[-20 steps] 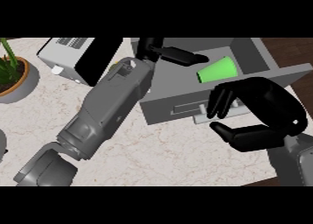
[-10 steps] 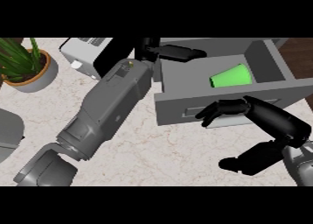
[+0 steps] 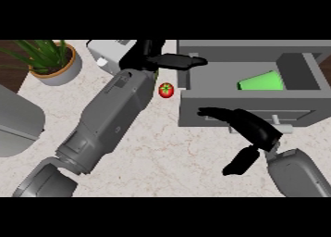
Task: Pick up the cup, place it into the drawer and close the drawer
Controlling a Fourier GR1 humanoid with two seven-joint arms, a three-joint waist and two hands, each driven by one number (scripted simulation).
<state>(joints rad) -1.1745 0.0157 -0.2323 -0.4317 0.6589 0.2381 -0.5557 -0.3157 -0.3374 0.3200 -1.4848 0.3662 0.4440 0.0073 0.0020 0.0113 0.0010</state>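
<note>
So the cup [image 3: 261,82] is already in the drawer [image 3: 209,102]. It's lying on its side toward the far right of the compartment, and it hasn't budged over the last second. What's changed is your right hand [image 3: 254,129]. A second ago it was up over the drawer's near edge, close to the cup. Now it's dropped down in front of the drawer's front panel, holding nothing, with the fingers stretched out and the thumb splayed wide toward you. To me that means the placing part is done and you're lining up the push. The drawer is still pulled well out, so closing it is all that's left.

Your left hand [image 3: 169,60] has stayed at the far left corner of the cabinet. It's empty too, fingers straight and pointing right.

Stuff I can't make out:
- **Contact:** I can't tell if your right fingers are actually touching the panel or just hovering in front of it.
- **Handle:** The handle [image 3: 283,126] only peeks out past the hand.
- **Cup:** Its near side is cut off by the drawer's front wall.
- **Big grey thing:** The one at the left [image 3: 11,122] runs out of the view, so no idea what it is.

There's a tomato [image 3: 166,90] sitting just beside your left forearm, left of the drawer, but it's not in the push path as far as I can judge.
</note>
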